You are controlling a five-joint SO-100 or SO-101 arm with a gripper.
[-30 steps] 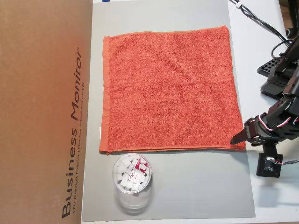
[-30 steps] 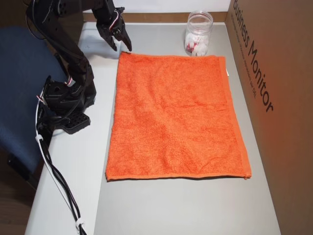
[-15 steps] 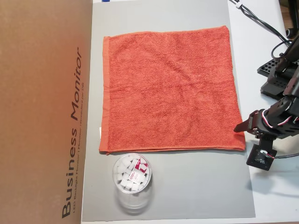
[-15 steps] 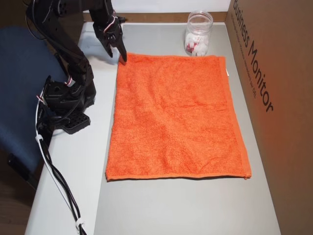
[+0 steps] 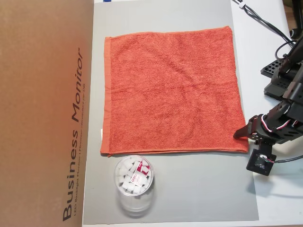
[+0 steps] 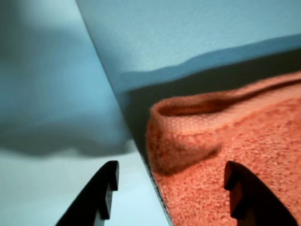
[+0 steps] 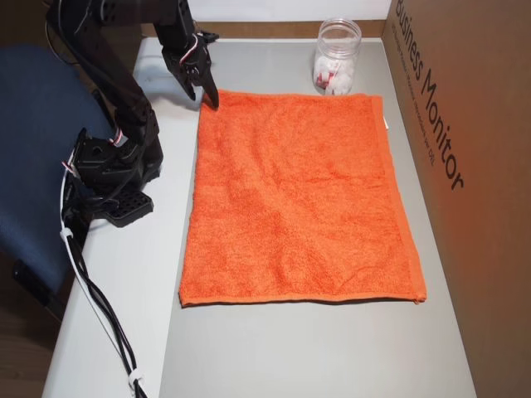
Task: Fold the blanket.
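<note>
Gripper (image 6: 169, 188) fingers stand apart over one corner of the blanket (image 5: 170, 90), one finger on each side. Blanket lies flat on the grey mat (image 5: 189, 189), beside a cup (image 5: 134, 178).

Fuzzy terry-cloth blanket (image 5: 170, 90), smooth matt grey mat (image 5: 189, 189)

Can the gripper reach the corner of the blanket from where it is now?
Probably yes. The gripper is open at the blanket corner, one finger over the cloth and one over bare table, with the raised hem between them and nothing in the way.
</note>
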